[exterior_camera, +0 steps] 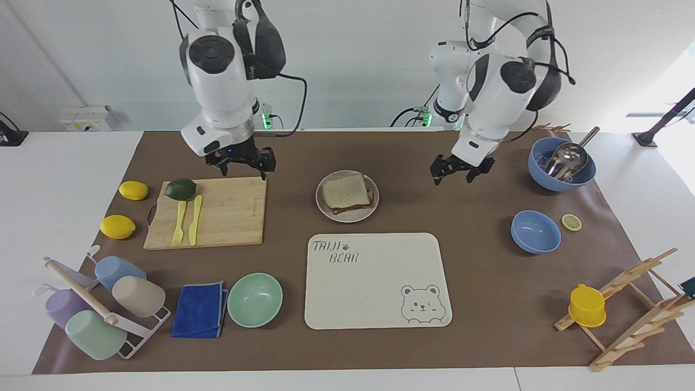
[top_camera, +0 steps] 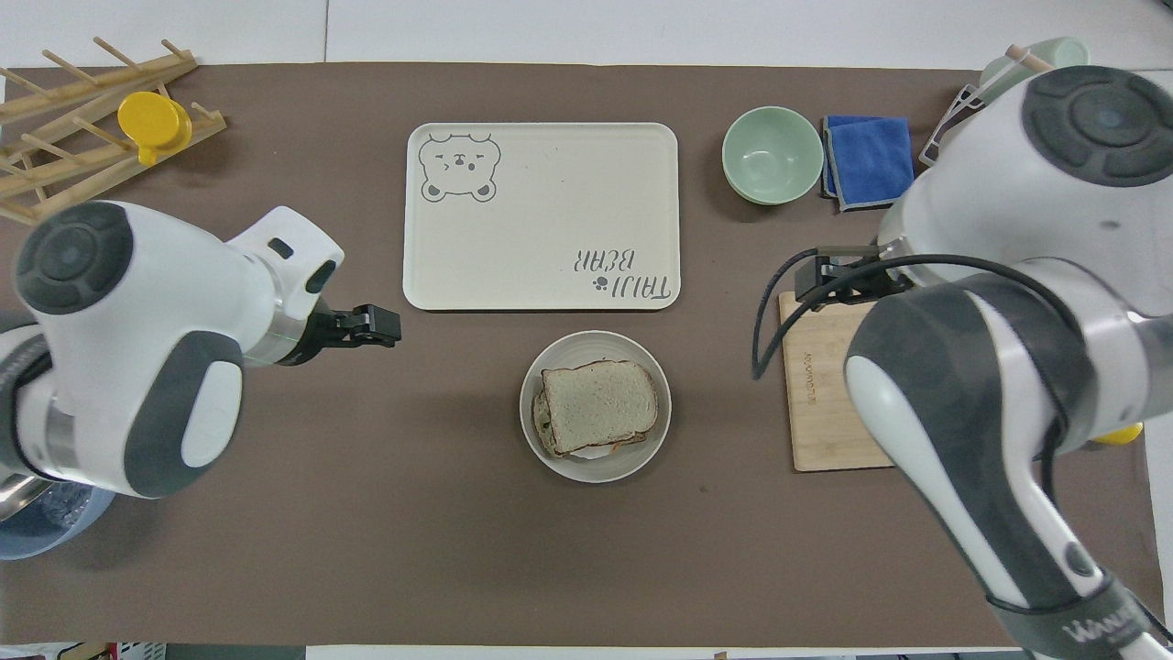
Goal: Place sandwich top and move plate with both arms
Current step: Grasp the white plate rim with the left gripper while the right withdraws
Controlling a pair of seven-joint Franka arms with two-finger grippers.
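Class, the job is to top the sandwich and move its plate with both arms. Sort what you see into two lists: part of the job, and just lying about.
Part of the job:
sandwich top, resting on the sandwich
plate
left claw, over bare mat
right claw, over the cutting board's edge

Just lying about:
bear tray
cutting board
green bowl
blue cloth

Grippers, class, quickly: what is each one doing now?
Left gripper: open, empty, over the mat.
Right gripper: open, empty, over the cutting board.
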